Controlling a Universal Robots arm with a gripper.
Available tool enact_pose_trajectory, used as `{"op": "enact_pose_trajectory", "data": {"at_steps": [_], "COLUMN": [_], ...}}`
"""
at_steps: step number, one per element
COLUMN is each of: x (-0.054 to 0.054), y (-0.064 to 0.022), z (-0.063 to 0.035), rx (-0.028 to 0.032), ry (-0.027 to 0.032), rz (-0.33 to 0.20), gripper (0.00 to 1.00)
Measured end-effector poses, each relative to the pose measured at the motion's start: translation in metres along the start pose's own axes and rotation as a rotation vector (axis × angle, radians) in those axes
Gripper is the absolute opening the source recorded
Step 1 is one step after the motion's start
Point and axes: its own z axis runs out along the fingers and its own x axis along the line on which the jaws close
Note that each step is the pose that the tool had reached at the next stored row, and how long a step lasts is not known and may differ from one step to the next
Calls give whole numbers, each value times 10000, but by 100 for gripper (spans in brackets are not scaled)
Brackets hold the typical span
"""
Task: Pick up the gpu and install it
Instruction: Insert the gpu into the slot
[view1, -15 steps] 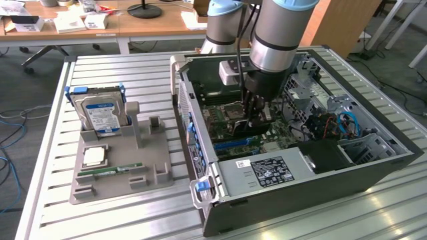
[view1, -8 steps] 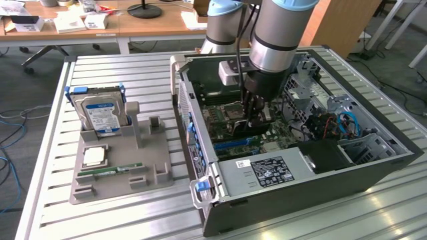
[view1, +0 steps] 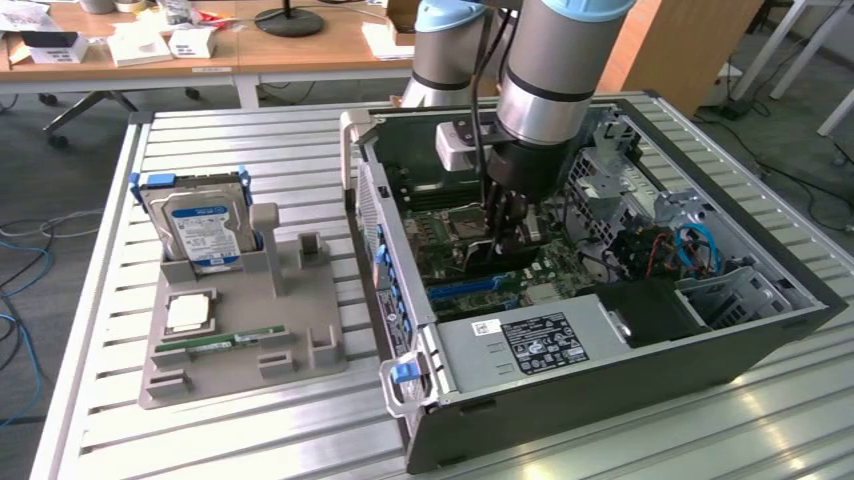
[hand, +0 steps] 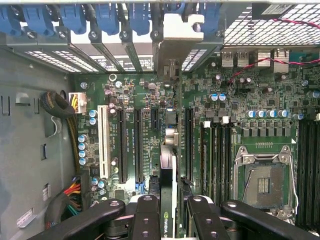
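My gripper (view1: 514, 228) reaches down into the open computer case (view1: 747, 330), over the green motherboard (hand: 145, 95). It is shut on the gpu (hand: 168, 170), a thin black card seen edge-on between the two black fingers (hand: 145, 210). The card's silver end bracket (hand: 175, 35) lies against the case's rear slot openings. The gpu (view1: 497, 258) hangs upright just above the board, in line with the long black expansion slots (hand: 122, 145). Whether its edge sits in a slot I cannot tell.
Beside the case, a grey holder (view1: 240, 345) carries a silver hard drive (view1: 200, 225), a square chip (view1: 187, 312) and a green memory stick (view1: 220, 342). The power supply (view1: 527, 345) fills the case's near end. An open processor socket (hand: 262, 182) and bundled cables (hand: 60, 107) flank the slots.
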Motion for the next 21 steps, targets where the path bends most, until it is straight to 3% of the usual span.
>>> {"op": "enact_pose_trajectory", "data": {"at_steps": [10, 21], "x": [1, 2], "y": [20, 38], "z": [0, 29], "rx": [6, 62], "ry": [-1, -1], "rz": [2, -40], "gripper": [26, 26]}}
